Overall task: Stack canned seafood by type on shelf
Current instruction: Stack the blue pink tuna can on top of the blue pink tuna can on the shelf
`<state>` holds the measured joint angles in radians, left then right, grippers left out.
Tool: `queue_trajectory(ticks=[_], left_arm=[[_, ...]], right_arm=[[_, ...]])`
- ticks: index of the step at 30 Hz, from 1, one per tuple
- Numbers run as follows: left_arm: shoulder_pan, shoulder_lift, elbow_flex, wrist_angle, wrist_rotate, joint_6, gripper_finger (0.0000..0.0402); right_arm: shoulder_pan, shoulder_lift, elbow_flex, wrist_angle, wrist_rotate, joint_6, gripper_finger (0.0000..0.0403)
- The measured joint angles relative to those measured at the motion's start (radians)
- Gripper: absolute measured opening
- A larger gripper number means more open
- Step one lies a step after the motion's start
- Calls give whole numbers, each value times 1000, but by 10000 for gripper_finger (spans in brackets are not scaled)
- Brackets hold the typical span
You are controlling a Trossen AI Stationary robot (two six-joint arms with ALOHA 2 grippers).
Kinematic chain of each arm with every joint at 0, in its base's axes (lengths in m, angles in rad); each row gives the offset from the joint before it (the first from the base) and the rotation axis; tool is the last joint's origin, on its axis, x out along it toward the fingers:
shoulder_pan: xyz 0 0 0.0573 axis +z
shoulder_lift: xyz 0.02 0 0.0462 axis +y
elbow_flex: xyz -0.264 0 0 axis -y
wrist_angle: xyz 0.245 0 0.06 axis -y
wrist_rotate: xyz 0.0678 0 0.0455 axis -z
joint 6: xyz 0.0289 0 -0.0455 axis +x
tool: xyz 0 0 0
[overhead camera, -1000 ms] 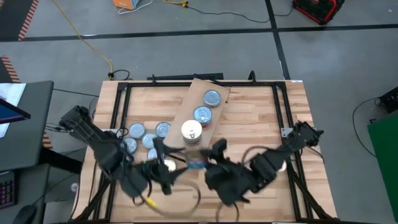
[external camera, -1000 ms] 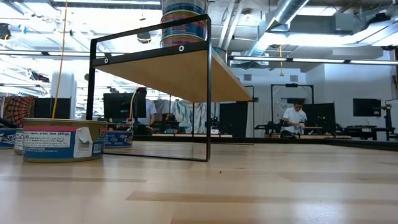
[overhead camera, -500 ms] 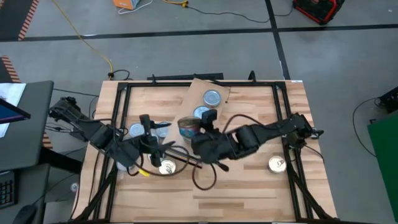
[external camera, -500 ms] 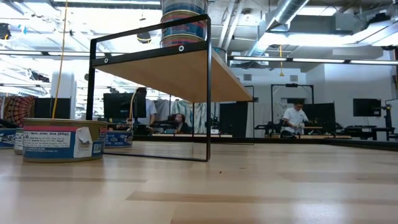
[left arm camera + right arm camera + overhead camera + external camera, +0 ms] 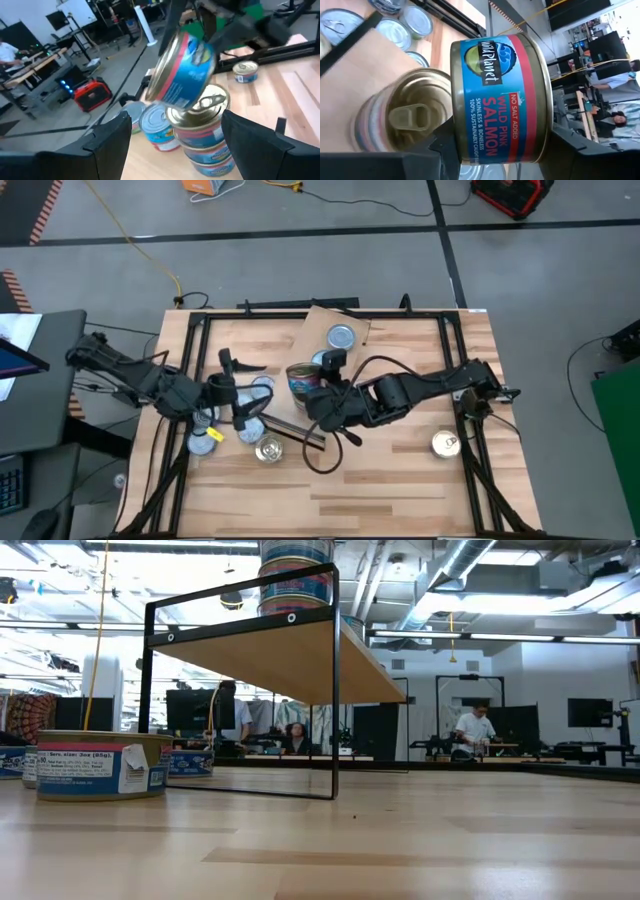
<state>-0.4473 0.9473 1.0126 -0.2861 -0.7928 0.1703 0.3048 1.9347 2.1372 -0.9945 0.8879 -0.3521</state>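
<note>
Pretty tight around my right gripper (image 5: pixel 312 385): the salmon can (image 5: pixel 500 95) I'm clamping hangs tilted just over the gold-lidded stack (image 5: pixel 202 127) at the near end of the shelf (image 5: pixel 318 340). Two more tins (image 5: pixel 341 337) take up the board further back. My left gripper (image 5: pixel 232 385) crowds in just beside, over the loose cans (image 5: pixel 207 440) to the left. Bare tabletop (image 5: pixel 400 470) on the right, apart from one lone tin (image 5: pixel 446 444).

- High view: straight down over the whole table (image 5: pixel 400 470), both arms.
- Low view: tabletop level, facing the room.
- Wrist views: close behind each gripper, both facing the same salmon can (image 5: pixel 500 97) over the can stack (image 5: pixel 202 132).
</note>
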Motion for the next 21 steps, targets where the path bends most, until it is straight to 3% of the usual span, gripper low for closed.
queue_trajectory(ticks=[13, 21], left_arm=[[99, 63, -32, 163, 148, -2, 295], [105, 67, -32, 174, 168, -2, 295]], right_arm=[[0, -2, -62, -9, -7, 56, 234], [18, 1, -68, -14, -32, 98, 282]])
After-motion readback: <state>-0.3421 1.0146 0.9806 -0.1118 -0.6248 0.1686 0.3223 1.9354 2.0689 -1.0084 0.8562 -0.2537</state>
